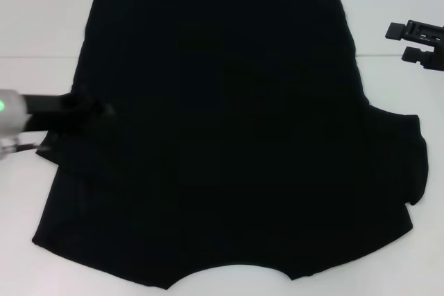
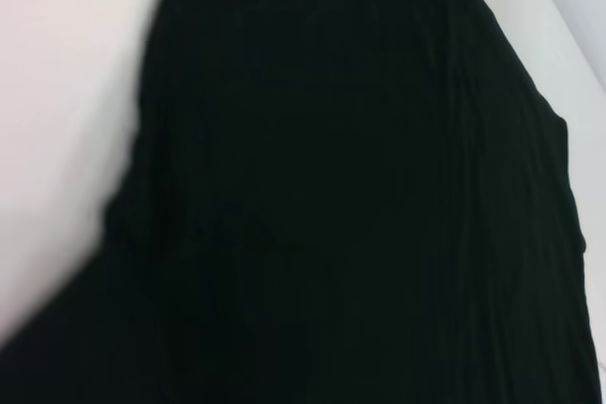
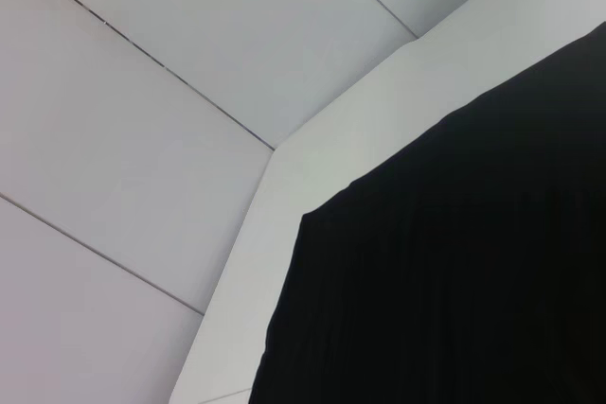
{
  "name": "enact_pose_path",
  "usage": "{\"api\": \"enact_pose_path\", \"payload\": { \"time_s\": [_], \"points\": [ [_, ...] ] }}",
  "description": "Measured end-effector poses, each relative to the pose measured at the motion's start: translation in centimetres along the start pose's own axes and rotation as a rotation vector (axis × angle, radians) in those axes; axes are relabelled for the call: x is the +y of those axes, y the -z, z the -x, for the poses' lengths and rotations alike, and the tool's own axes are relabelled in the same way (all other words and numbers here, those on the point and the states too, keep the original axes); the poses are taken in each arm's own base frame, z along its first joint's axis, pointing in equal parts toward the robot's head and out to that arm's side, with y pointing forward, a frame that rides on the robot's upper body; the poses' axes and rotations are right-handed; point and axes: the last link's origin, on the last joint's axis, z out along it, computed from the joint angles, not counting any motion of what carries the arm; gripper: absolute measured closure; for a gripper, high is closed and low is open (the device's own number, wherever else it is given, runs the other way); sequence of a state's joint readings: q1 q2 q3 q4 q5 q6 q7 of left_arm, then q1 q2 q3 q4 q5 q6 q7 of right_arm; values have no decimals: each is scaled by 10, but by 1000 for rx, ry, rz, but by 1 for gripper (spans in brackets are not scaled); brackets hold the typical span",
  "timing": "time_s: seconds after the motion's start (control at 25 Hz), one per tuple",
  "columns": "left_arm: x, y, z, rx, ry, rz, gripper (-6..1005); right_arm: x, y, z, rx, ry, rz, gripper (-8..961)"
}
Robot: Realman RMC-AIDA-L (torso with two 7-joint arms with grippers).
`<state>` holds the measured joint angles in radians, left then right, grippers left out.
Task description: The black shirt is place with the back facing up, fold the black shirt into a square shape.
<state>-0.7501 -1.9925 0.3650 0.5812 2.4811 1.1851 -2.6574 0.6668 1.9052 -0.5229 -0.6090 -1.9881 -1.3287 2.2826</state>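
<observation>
From the head view the shirt [image 1: 222, 129] lies spread flat over most of the white table [image 1: 41, 32], its straight hem at the far side and the curved neckline at the near edge, with the right sleeve bunched a little at the right border. That view alone shows both arms: the left gripper [image 1: 90, 110] reaches in from the left and sits at the shirt's left edge, over the sleeve, black against black, so I cannot tell whether its nearly closed fingers are pinching cloth. The right gripper [image 1: 409, 43] hangs off to the far right, clear of the cloth, fingers apart and empty. The left wrist view is filled with dark fabric [image 2: 360, 196] close up; the right wrist view shows a shirt corner [image 3: 454, 272] on the table edge.
</observation>
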Motion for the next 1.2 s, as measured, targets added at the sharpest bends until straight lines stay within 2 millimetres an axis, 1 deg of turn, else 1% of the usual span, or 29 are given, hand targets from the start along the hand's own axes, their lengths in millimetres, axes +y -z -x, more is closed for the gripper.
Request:
{"api": "enact_pose_path", "payload": {
  "time_s": [0.08, 0.2, 0.28, 0.44, 0.64, 0.72, 0.8, 1.04, 1.2],
  "points": [
    [-10, 12, -2, 17, 13, -14, 904, 0, 0, 0, 0, 0, 0, 121],
    [-25, 23, -1, 49, 58, -28, 860, 1, -1, 1, 0, 2, 2, 122],
    [-32, 27, -2, 76, 86, -32, 831, 1, -1, 1, 0, 3, 3, 122],
    [-39, 28, 1, 79, 97, -51, 772, 1, -1, 1, 0, 3, 3, 123],
    [-45, 30, 3, 79, 104, -70, 556, 2, -1, 1, 0, 4, 3, 125],
    [-46, 31, 1, 94, 98, -74, 556, 1, -1, 1, 0, 3, 3, 125],
    [-43, 29, -3, 110, 52, -82, 556, 1, -1, 1, 0, 3, 3, 126],
    [-29, 23, -17, 152, -179, -84, 555, 0, 0, 1, -3, 1, -3, 127],
    [-32, 23, -22, 188, -245, -114, 555, -1, 0, 0, -4, 0, -5, 128]
  ]
}}
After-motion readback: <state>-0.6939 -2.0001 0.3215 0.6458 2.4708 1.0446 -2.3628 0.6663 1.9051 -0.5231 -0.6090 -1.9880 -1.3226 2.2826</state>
